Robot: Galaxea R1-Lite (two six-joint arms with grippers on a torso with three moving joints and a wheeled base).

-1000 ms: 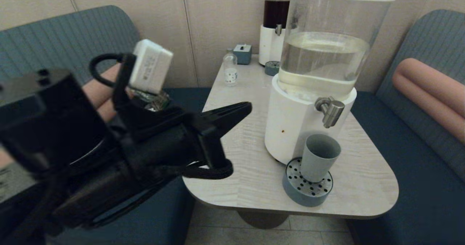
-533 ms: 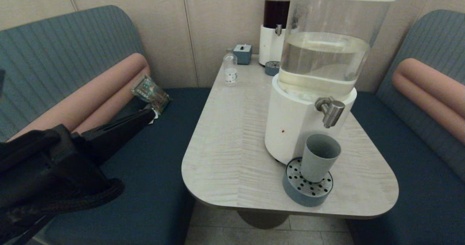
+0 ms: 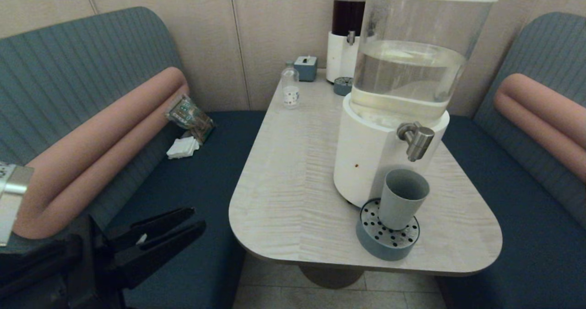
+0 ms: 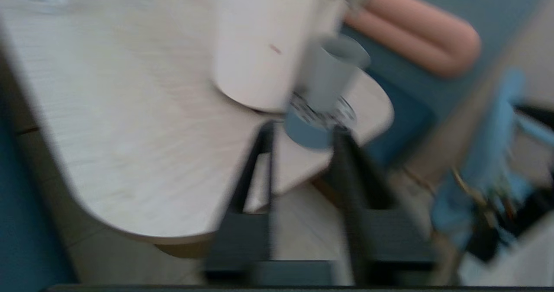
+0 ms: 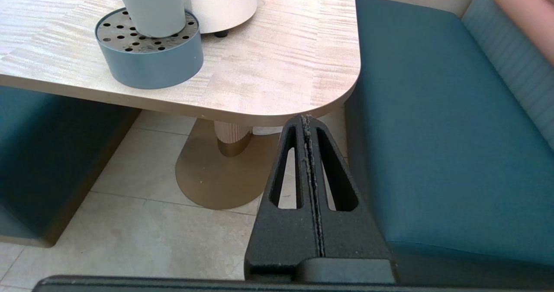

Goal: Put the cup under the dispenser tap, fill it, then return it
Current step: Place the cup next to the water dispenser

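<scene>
The grey-blue cup (image 3: 403,199) stands upright on the round perforated drip tray (image 3: 381,246), directly below the steel dispenser tap (image 3: 415,139) of the clear-tank dispenser (image 3: 366,162). My left gripper (image 3: 198,219) hangs low at the left over the bench seat, well clear of the table, open and empty. In the left wrist view its gripper (image 4: 303,129) points toward the cup (image 4: 333,75). My right gripper (image 5: 306,118) is shut and empty, parked below the table's near corner, with the cup (image 5: 151,6) and tray (image 5: 151,67) beyond it.
A dark-liquid dispenser (image 3: 347,29), a small tray (image 3: 342,85), a glass bottle (image 3: 290,87) and a blue box (image 3: 306,67) stand at the table's far end. A snack packet (image 3: 188,114) and a white napkin (image 3: 182,147) lie on the left bench. Benches flank the table.
My left arm has swung away from the table's left side, down and back to the lower left over the bench. The cup has stayed on the tray.
</scene>
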